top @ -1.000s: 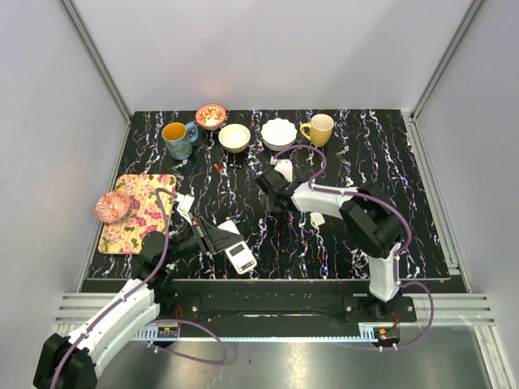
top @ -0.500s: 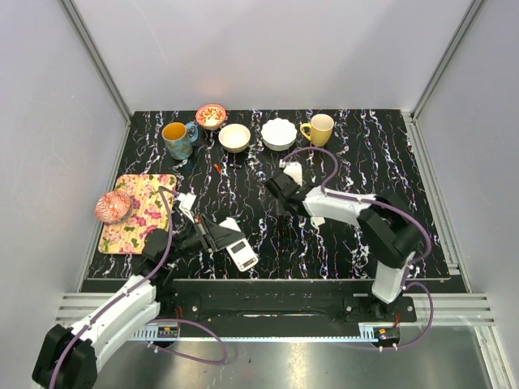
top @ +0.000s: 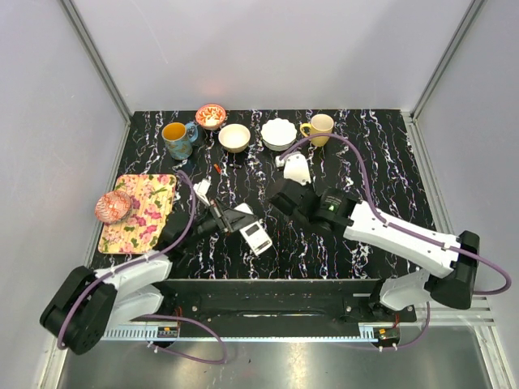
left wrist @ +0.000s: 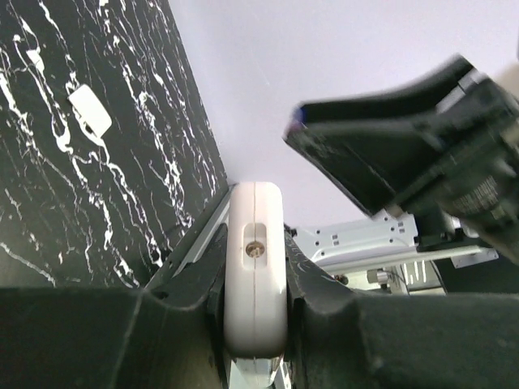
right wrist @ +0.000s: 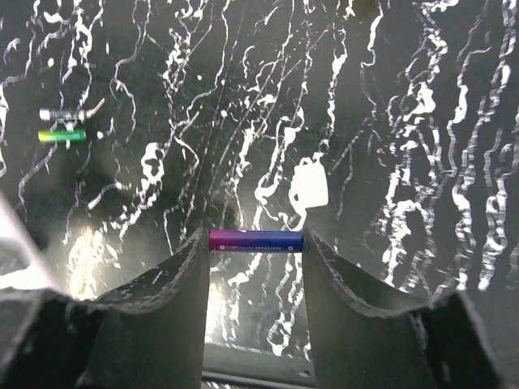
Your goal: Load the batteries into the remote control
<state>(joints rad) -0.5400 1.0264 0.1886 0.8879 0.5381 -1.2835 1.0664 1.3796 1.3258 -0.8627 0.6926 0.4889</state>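
Tabletop point(top: 389, 162) of black stone-look laminate streaked with white veins, enclosed by plain pale grey walls point(top: 268, 57) with aluminium posts at the back corners and a metal rail point(top: 268, 322) along the near edge, where two white-and-black robot arms are mounted. Near the middle front of the surface is the remote control point(top: 257, 237), white side facing the overhead camera. The left claw point(left wrist: 255, 279) is clamped on it, one black finger on each flat face, so the left wrist camera sees it edge-on. Just right of the remote control and slightly beyond it, the right claw point(right wrist: 255, 237) is closed on a battery point(right wrist: 256, 241), pink at one end and blue at the other, pinched end to end between its fingers above the marble. Two more small cells point(right wrist: 61, 126) lie side by side on the surface, and a small white tab point(right wrist: 308, 185) lies flat. Far left of the remote control sits a floral tray point(top: 142, 215) with a pink ruffled object point(top: 112, 207) on its edge. Beyond the remote control, along the back, stand a blue mug point(top: 177, 139), a red patterned bowl point(top: 211, 116), a cream bowl point(top: 234, 137), a white scalloped bowl point(top: 278, 134) and a yellow mug point(top: 319, 128).
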